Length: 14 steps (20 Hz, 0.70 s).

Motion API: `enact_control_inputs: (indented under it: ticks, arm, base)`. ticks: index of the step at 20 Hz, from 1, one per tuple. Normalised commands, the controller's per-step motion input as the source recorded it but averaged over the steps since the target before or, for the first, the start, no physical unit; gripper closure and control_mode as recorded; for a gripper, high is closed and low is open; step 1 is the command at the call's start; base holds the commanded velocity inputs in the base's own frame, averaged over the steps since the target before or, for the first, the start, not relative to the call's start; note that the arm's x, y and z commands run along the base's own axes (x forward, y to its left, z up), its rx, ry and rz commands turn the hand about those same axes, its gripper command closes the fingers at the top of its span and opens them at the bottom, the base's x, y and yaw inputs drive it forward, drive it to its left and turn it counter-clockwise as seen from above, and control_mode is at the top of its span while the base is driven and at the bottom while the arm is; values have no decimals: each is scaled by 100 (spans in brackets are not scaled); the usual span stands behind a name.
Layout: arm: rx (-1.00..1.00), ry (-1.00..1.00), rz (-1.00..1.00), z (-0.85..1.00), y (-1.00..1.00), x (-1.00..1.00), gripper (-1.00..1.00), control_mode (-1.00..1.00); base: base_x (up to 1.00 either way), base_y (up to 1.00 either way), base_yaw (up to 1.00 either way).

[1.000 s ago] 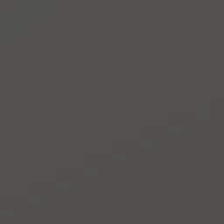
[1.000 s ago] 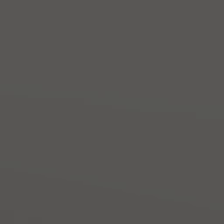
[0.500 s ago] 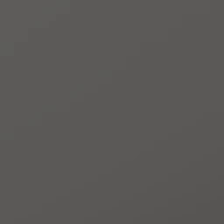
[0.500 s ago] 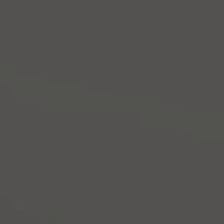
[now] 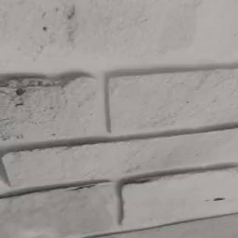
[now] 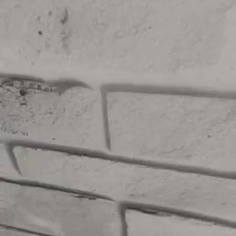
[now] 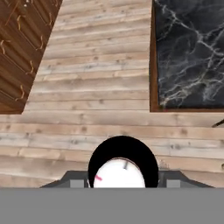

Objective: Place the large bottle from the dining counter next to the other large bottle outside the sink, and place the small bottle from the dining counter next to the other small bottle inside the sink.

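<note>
In the hand view I look straight down on a bottle: a black ring around a white centre and a small red mark. It sits between the two grey fingertips of my gripper, which is shut on it at the bottom of the view. Its size does not tell me whether it is the large or the small bottle. It hangs above a floor of pale wooden planks.
A black marble counter top with a brown edge lies at the upper right of the hand view. A dark wooden cabinet front stands at the upper left. Both base views face a pale brick wall at close range.
Both base views were flat dark grey before and now show a pale brick wall up close. That is a change of the whole picture, not of things.
</note>
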Motion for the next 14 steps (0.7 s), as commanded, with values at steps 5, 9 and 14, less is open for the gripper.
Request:
enact_control_inputs:
  ticks: [5, 9, 14]
  arm:
    - [0, 0, 0, 0, 0, 0, 100, 100]
    - [0, 0, 0, 0, 0, 0, 100, 100]
    - [0, 0, 0, 0, 0, 0, 100, 100]
  base:
    - [99, 100, 0]
    - [100, 100, 0]
    - [100, 100, 0]
